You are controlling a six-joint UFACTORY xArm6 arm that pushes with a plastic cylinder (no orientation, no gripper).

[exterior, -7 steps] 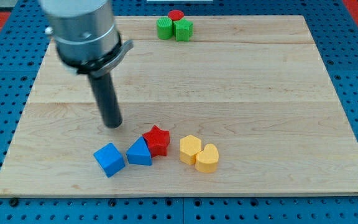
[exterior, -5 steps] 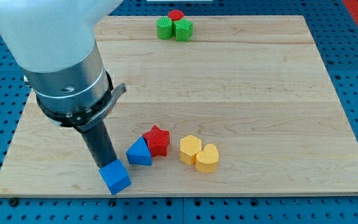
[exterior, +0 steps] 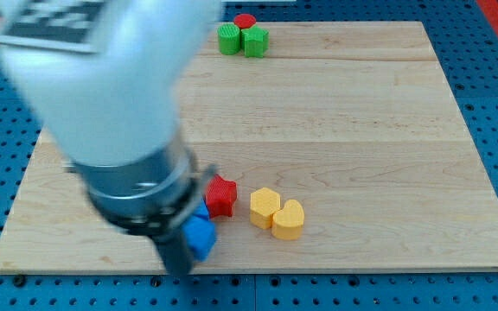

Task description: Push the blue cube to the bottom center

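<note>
The blue cube (exterior: 201,237) lies near the board's bottom edge, left of centre, partly hidden by my arm. My rod comes down just left of it, and my tip (exterior: 176,269) is at the bottom edge, touching the cube's left side. A blue triangular block (exterior: 202,211) is mostly hidden behind the arm, just above the cube. The arm is blurred.
A red star (exterior: 221,195) sits right of the blue blocks. Two yellow blocks (exterior: 264,205) (exterior: 289,220) lie right of it. At the view's top, two green blocks (exterior: 229,39) (exterior: 256,40) and a red cylinder (exterior: 245,21) are clustered. The wooden board (exterior: 361,130) lies on a blue pegboard.
My arm has swept down and to the right. The blue cube has slid right along the bottom edge, now under the blue triangular block.
</note>
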